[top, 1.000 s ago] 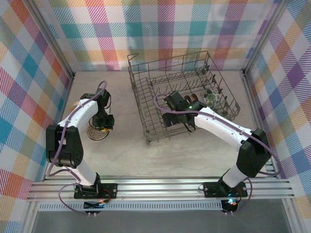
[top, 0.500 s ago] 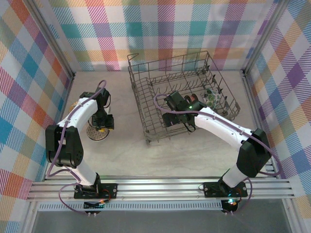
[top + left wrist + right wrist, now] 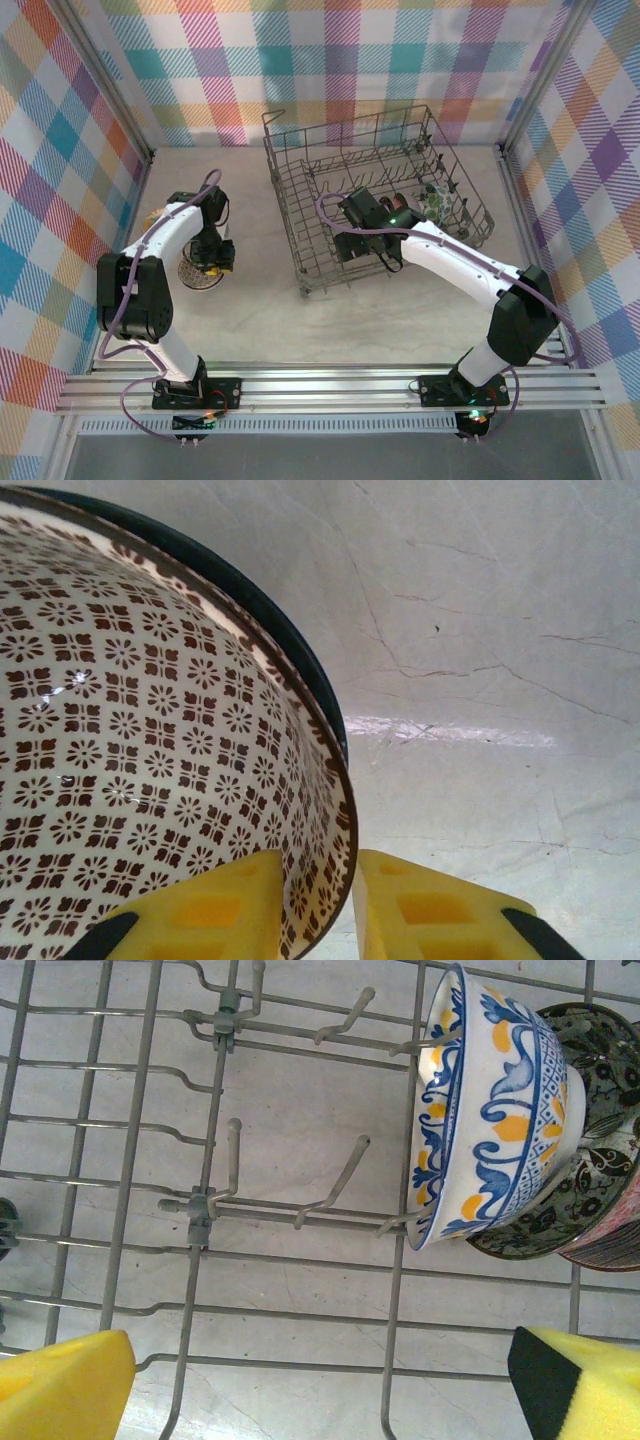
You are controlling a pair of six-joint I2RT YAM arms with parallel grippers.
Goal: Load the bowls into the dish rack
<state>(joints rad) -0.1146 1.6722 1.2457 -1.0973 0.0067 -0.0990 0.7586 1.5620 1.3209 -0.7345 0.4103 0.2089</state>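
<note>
Your left gripper [image 3: 320, 905] straddles the rim of the beige brown-lattice ceramic bowl [image 3: 120, 730], at 9 o'clock on the pale table [image 3: 400, 320]. Your right gripper [image 3: 320, 1385] hangs spread inside the grey wire dish rack [image 3: 290, 215].

A pale, veined table [image 3: 400, 310] is enclosed on three sides by walls [image 3: 340, 60] covered in pastel plaid cloth. Grey metal posts [image 3: 106, 85] are set at the back corners, and an aluminium rail [image 3: 330, 385] is fixed along the near edge.
</note>
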